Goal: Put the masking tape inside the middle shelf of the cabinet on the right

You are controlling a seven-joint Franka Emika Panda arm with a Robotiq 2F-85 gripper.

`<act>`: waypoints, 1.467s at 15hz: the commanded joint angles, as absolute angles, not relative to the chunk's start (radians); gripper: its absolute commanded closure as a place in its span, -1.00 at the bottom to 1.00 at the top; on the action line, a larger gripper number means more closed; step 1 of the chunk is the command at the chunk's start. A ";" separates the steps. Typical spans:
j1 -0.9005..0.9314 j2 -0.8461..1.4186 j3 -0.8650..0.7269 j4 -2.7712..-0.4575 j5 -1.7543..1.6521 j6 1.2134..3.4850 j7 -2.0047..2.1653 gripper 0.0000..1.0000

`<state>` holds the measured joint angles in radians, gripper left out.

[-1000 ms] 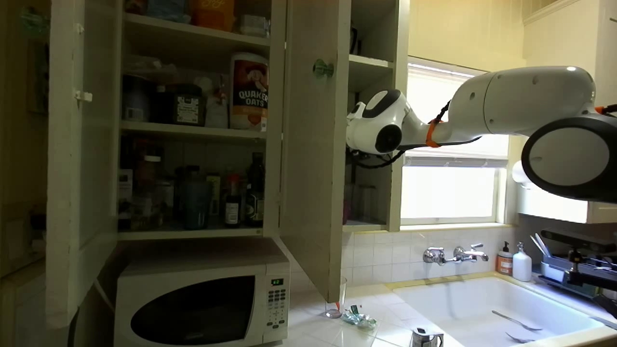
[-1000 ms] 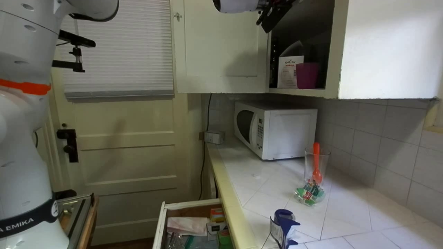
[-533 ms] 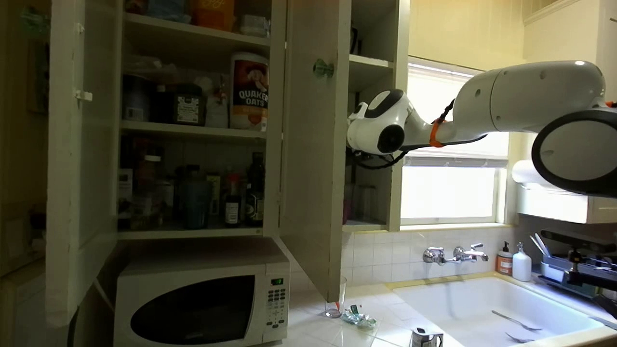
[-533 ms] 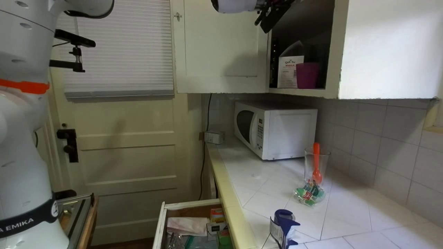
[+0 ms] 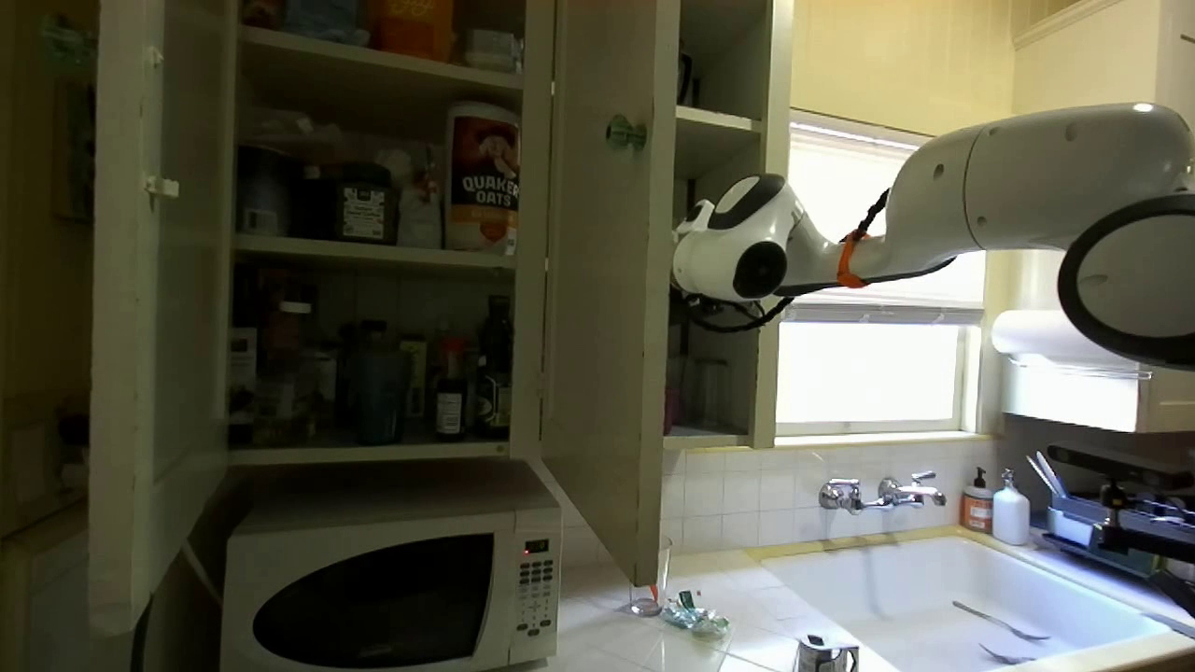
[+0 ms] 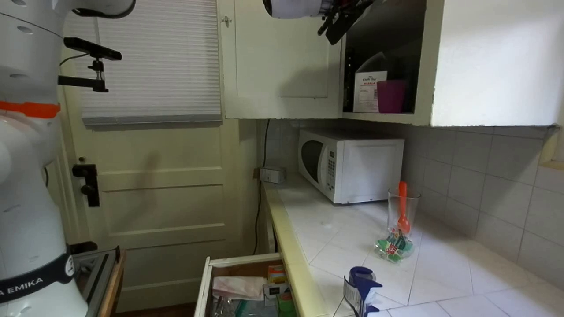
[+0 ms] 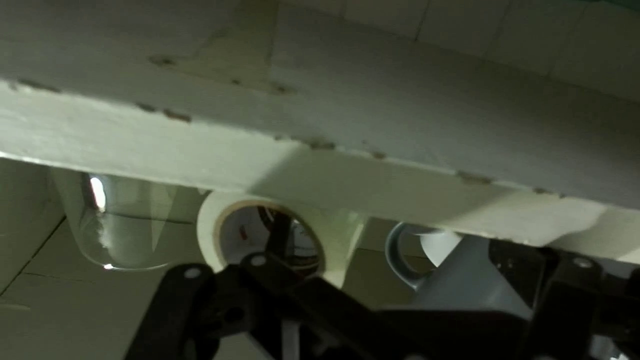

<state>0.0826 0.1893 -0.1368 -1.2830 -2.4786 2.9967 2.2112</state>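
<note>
Spanning an exterior view, your arm (image 5: 1036, 187) ends in front of the narrow white cabinet (image 5: 769, 392). A chipped white shelf board (image 7: 320, 172) crosses the wrist view; you cannot tell which level it is. Your gripper (image 7: 390, 285) has its fingers spread apart. Near a clear glass (image 7: 127, 230), the masking tape (image 7: 332, 231) shows just past the board's edge; whether a finger touches it, you cannot tell.

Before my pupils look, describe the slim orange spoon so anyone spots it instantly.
On the white tiled counter, find the boxy white microwave. To its right stands a tall transparent tumbler. The slim orange spoon sits inside, its solid orange unlike the crumpled, mostly green plastic wrapper outside.
</note>
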 commanded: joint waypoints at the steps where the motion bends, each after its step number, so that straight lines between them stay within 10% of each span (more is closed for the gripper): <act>1: 0.099 0.148 -0.151 -1.395 -2.415 2.962 2.166 -1.00; 22: 0.150 0.051 -0.129 -1.578 -2.226 2.753 1.898 -1.00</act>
